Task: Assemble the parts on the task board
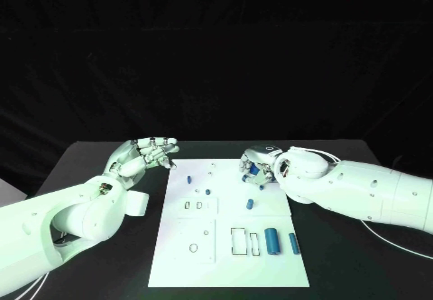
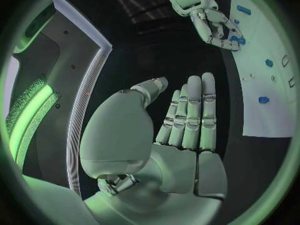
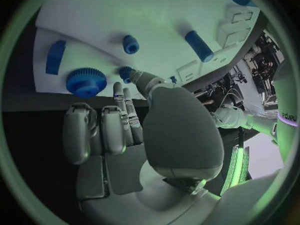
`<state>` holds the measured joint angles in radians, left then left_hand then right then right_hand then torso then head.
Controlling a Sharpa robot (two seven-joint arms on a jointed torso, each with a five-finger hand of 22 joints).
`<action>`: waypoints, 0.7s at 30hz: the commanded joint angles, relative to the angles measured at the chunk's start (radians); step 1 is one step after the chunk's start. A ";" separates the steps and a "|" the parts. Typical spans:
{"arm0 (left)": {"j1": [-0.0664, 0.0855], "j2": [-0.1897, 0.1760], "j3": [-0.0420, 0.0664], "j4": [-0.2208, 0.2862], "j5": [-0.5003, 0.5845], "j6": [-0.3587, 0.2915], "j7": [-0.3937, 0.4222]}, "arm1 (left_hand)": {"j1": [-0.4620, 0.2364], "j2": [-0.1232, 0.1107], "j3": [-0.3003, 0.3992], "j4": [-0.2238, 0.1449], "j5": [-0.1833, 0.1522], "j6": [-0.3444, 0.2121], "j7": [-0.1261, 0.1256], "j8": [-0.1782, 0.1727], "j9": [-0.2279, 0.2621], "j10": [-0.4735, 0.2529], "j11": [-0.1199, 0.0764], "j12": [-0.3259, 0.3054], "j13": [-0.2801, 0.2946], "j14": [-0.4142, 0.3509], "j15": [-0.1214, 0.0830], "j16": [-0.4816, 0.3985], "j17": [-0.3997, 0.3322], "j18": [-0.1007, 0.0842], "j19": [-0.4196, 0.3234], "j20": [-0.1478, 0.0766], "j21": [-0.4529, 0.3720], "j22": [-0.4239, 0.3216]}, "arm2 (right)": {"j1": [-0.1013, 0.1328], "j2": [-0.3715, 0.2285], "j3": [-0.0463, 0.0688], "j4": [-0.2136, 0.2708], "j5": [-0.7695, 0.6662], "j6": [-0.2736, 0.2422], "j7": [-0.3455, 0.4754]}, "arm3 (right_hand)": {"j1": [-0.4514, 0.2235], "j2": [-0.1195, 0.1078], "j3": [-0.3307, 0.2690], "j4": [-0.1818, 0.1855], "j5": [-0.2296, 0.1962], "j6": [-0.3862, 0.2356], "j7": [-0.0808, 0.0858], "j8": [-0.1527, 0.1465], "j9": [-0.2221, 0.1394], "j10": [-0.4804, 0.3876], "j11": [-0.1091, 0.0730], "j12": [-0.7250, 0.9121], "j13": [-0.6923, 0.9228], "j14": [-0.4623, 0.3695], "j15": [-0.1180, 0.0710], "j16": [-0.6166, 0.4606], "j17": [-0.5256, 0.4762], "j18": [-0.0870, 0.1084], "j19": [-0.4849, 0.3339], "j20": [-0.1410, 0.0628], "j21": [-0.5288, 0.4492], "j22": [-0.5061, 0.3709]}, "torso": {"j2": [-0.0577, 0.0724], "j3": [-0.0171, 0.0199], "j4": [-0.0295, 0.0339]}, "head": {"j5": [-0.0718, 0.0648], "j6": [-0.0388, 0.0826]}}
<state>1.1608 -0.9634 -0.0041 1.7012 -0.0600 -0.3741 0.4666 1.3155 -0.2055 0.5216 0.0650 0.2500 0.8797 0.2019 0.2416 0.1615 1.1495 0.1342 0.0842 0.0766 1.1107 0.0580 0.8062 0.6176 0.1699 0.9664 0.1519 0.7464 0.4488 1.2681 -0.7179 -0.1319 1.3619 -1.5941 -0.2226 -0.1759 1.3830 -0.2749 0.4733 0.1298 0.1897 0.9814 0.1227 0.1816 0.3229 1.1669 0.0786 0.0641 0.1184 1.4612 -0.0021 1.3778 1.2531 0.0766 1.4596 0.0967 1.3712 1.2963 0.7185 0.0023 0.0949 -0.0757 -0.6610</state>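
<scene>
Reaching over the far right corner of the task board (image 1: 230, 250), our right hand (image 1: 257, 167) has its fingers at a small blue part (image 1: 254, 170); whether it grips we cannot tell. Our left hand (image 1: 144, 156) hovers released above the counter (image 1: 90, 156), beside the board's left edge.

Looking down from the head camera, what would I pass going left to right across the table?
Left hand → white board → small blue peg near the board's middle → right hand.
</scene>
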 commanded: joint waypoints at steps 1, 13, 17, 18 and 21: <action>0.002 0.000 0.001 0.001 -0.005 0.022 0.002 | -0.011 0.000 0.007 0.000 -0.005 0.002 0.005 0.006 0.002 0.006 0.000 -0.005 0.002 -0.007 0.000 0.006 0.001 0.010 -0.005 -0.001 0.005 0.002 | -0.001 0.004 0.000 0.000 -0.016 0.018 0.001 | -0.002 0.014 0.006 0.016 0.010 0.014 0.004 0.007 0.005 0.009 -0.002 0.004 0.003 0.061 -0.003 0.008 0.002 -0.021 0.006 -0.001 0.006 0.006 | 0.003 -0.0004 0.0031 | -0.001 0.002; 0.002 0.001 0.001 -0.001 -0.005 0.025 -0.002 | -0.011 0.001 0.009 0.000 -0.005 0.002 0.006 0.006 0.002 0.006 0.000 -0.005 0.002 -0.008 0.001 0.010 0.002 0.010 -0.008 0.000 0.010 0.005 | -0.005 0.010 -0.001 -0.008 -0.014 0.037 0.000 | 0.013 0.039 0.052 0.019 0.011 0.054 0.003 0.030 0.028 0.059 -0.011 0.009 0.016 0.061 -0.010 0.023 0.007 -0.027 0.015 -0.008 0.034 0.044 | 0.005 -0.0017 0.0059 | -0.003 0.002; 0.002 0.000 0.001 0.000 -0.005 0.026 -0.002 | -0.011 0.001 0.009 0.000 -0.005 0.001 0.006 0.005 0.002 0.005 0.001 -0.006 0.002 -0.008 0.001 0.011 0.002 0.010 -0.009 0.000 0.012 0.006 | -0.006 0.011 -0.001 -0.010 -0.018 0.043 -0.006 | 0.017 0.040 0.057 0.016 0.011 0.058 0.002 0.033 0.030 0.062 -0.012 0.008 0.017 0.061 -0.010 0.024 0.007 -0.027 0.015 -0.008 0.036 0.047 | 0.006 -0.0022 0.0087 | -0.006 0.001; 0.002 0.000 0.001 0.000 -0.005 0.026 -0.002 | -0.011 0.001 0.009 0.000 -0.005 0.001 0.006 0.005 0.002 0.005 0.001 -0.006 0.002 -0.008 0.001 0.011 0.002 0.010 -0.009 0.000 0.012 0.006 | -0.006 0.011 -0.001 -0.011 -0.020 0.043 -0.008 | 0.017 0.039 0.058 0.015 0.010 0.058 0.003 0.033 0.031 0.062 -0.012 0.008 0.017 0.061 -0.010 0.024 0.007 -0.028 0.016 -0.009 0.036 0.048 | 0.006 -0.0023 0.0087 | -0.006 0.000; 0.002 -0.001 0.001 0.000 -0.004 0.027 -0.002 | -0.011 0.001 0.009 0.000 -0.005 0.001 0.006 0.005 0.002 0.005 0.001 -0.006 0.002 -0.008 0.001 0.011 0.002 0.010 -0.009 0.000 0.012 0.006 | -0.006 0.010 -0.001 -0.011 -0.026 0.042 -0.014 | 0.017 0.032 0.060 0.012 0.007 0.058 0.005 0.033 0.032 0.058 -0.010 0.003 0.017 0.061 -0.009 0.023 0.003 -0.027 0.014 -0.009 0.034 0.045 | 0.006 -0.0025 0.0084 | -0.005 -0.001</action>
<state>1.1613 -0.9642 -0.0040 1.6992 -0.0605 -0.3675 0.4605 1.3156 -0.2055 0.5273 0.0649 0.2500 0.8797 0.2018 0.2416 0.1623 1.1494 0.1341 0.0842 0.0773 1.1093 0.0595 0.8121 0.6184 0.1698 0.9665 0.1520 0.7544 0.4541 1.2659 -0.7081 -0.1303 1.3526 -1.5988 -0.2095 -0.1780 1.3977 -0.2419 0.5259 0.1433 0.1957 1.0327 0.1250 0.2089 0.3545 1.2223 0.0662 0.0692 0.1355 1.4648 -0.0058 1.3980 1.2577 0.0612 1.4630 0.0932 1.4038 1.3080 0.7240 0.0004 0.1027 -0.0809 -0.6610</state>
